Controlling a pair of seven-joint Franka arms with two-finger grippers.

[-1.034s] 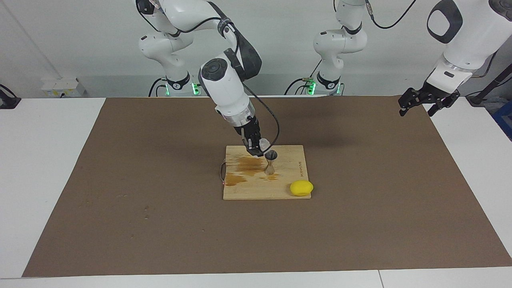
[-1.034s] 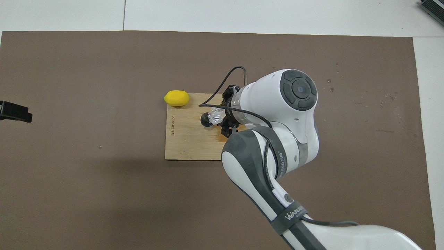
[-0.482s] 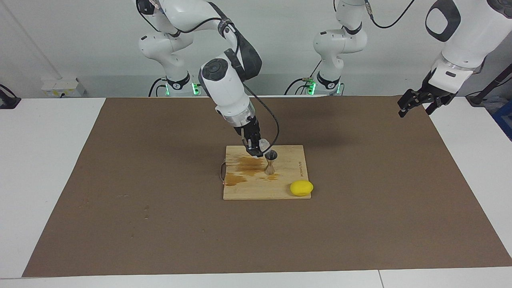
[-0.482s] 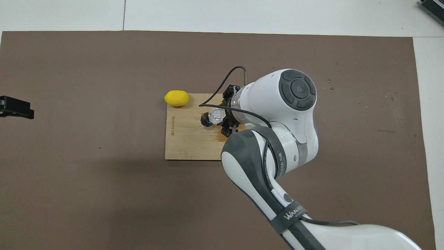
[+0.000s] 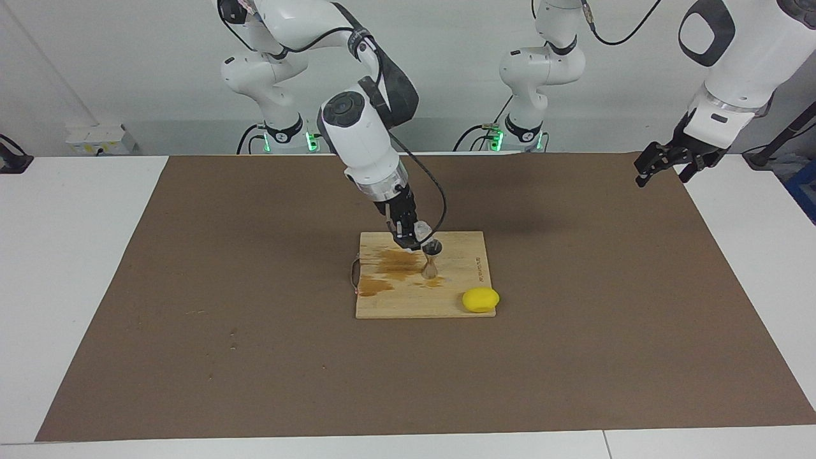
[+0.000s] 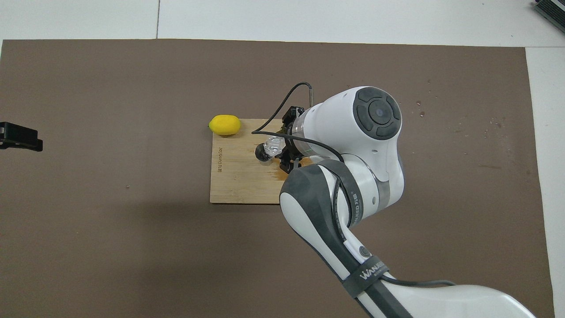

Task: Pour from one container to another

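Observation:
The silver hourglass jigger stands upright on the wooden board; it also shows in the overhead view. My right gripper is shut on the clear glass cup and holds it tilted, its mouth at the jigger's rim. The cup also shows in the overhead view, with the right gripper around it. My left gripper waits in the air over the mat's corner at the left arm's end, and shows in the overhead view.
A yellow lemon lies at the board's corner farthest from the robots, toward the left arm's end. Brown wet stains mark the board beside the jigger. A brown mat covers the table.
The right gripper has hardly moved and still holds the cup tilted at the jigger. The left gripper turned a little at first, then stayed in place.

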